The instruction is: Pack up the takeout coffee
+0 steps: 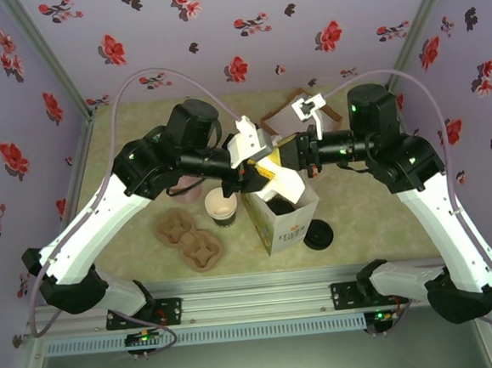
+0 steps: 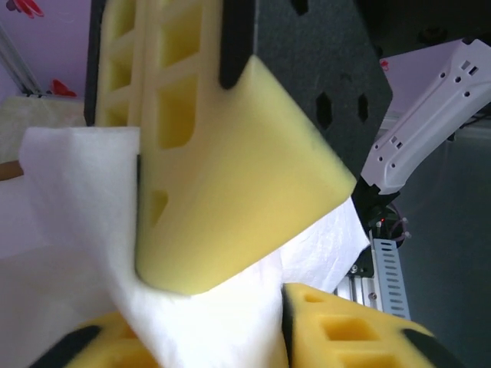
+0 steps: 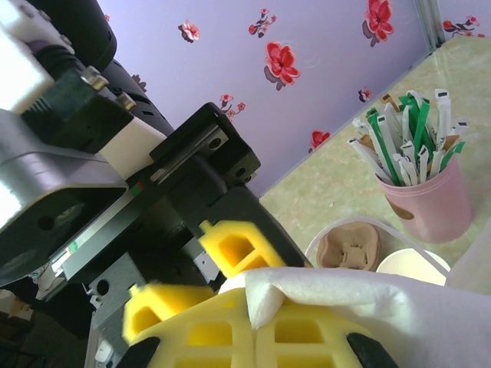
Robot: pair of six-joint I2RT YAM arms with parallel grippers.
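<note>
The takeout coffee cup (image 1: 221,205) stands open on the table, left of a white paper bag (image 1: 285,219); its rim also shows in the right wrist view (image 3: 410,264). Its black lid (image 1: 318,234) lies flat to the right of the bag. Both arms meet over the bag's mouth. My left gripper (image 1: 261,176) is closing on the bag's white paper rim (image 2: 222,322), which fills the space between its yellow fingers (image 2: 230,192). My right gripper (image 3: 253,307) is shut on the same white paper, and in the top view (image 1: 288,157) it faces the left one.
Two brown pulp cup carriers (image 1: 191,238) lie in front of the coffee cup; one (image 3: 349,249) shows in the right wrist view. A pink cup of green-and-white stirrers (image 3: 426,203) stands behind the left arm. Flowered walls close in three sides.
</note>
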